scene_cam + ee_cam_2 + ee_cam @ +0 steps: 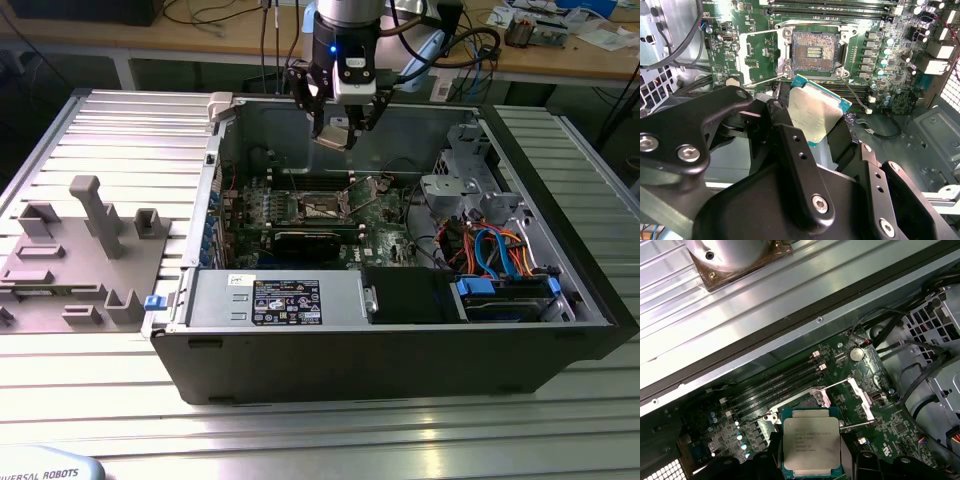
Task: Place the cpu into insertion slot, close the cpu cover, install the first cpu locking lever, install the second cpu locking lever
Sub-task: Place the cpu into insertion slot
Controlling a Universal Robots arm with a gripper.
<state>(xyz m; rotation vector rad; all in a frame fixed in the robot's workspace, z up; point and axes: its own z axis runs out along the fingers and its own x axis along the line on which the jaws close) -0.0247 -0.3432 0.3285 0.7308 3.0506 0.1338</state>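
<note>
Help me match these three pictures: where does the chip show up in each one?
Exterior view: the chip is in the gripper, above the green board.
Second wrist view: the chip sits tilted between the black fingers, near the empty socket.
First wrist view: the chip faces the camera, in front of the board.
Shared landmark: the long black memory slots.
</note>
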